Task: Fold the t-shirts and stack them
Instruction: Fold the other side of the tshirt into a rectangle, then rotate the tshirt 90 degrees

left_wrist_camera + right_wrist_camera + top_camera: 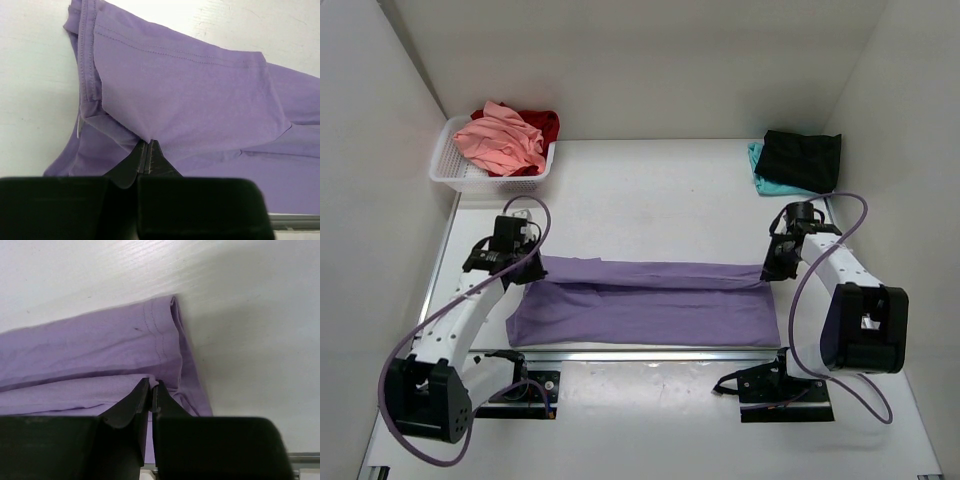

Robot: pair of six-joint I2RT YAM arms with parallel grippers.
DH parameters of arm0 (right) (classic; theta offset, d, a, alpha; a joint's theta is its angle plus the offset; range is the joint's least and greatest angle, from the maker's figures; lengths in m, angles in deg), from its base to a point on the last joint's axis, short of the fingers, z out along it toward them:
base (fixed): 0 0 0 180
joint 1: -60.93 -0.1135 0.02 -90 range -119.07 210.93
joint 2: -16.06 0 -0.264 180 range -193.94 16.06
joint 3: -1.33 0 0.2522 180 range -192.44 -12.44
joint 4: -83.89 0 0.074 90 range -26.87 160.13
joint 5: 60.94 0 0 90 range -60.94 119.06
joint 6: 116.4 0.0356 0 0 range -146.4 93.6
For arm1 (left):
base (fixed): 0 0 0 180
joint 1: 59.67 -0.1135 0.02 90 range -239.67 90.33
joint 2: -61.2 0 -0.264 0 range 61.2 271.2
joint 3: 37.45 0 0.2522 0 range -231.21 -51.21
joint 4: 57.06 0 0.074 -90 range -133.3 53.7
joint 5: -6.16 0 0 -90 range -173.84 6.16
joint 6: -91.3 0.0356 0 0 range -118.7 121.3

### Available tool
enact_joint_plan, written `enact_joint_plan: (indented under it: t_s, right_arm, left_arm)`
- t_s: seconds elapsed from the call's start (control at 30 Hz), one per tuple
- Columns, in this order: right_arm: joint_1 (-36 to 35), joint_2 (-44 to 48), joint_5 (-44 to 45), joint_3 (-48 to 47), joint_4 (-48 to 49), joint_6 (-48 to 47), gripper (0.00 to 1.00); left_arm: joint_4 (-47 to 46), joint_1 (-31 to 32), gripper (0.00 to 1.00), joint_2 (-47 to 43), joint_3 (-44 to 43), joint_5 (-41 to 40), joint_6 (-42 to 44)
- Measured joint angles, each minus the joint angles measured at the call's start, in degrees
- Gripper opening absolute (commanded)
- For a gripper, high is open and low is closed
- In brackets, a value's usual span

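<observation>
Left gripper (146,150): fingers pressed together, a fold of the lavender-purple t-shirt (190,90) nipped at their tips. The cloth inside the pinch is hidden by the fingers.
Right gripper (152,386): fingers all but closed on the stitched hem at the shirt's right end, with only a thin slit between them. How much fabric sits in the slit cannot be made out.
Wrist views: the black gripper bodies fill the lower part of both, cutting off the near side of the shirt.
Left end of shirt: a sleeve lies folded over the body, seam stitching showing, and part of the neckline runs out of the wrist view at the top.
Lavender-purple t-shirt, from above: a long band lying sideways on the white table (660,190) between the two arms. Its far edge is doubled over and its near edge is close to the table's front rail.
Far left corner: a white mesh basket (445,172) holds a crumpled salmon-pink t-shirt (500,142). Behind it a red t-shirt (546,122) is mostly covered.
Far right corner: a folded black t-shirt (802,158) lies on top of a teal t-shirt (763,183), which shows only as a strip along the left and near edges.
</observation>
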Motion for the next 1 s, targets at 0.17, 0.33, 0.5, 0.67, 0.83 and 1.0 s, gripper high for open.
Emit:
enact_joint_plan:
  t_s: [0.17,0.33,0.5,0.67,0.83,1.0]
  right_arm:
    - [0.2,1.3,-0.1,1.9,0.7,0.0,0.00]
    - [0.7,2.3,-0.1,3.3,0.6,0.1,0.02]
    - [1.8,3.7,0.5,3.5,-1.2,1.4,0.22]
    - [3.5,6.7,2.1,2.9,-5.4,2.6,0.24]
    - [3.3,7.0,2.5,-0.2,-6.6,2.6,0.24]
    - [1.4,5.6,0.2,-2.0,-2.7,1.6,0.23]
  left_arm:
    - [0.6,-0.4,0.00,-4.3,2.3,0.0,-0.1]
    - [1.4,-0.1,0.20,-5.4,3.1,0.0,0.0]
    - [1.6,-0.4,0.49,-5.7,3.3,0.5,-0.9]
    - [1.8,-0.7,0.50,-7.5,3.6,0.2,-2.3]
    - [0.7,-0.2,0.46,-4.5,1.7,0.3,-3.1]
    - [-2.5,2.2,0.46,2.4,0.1,0.7,-4.4]
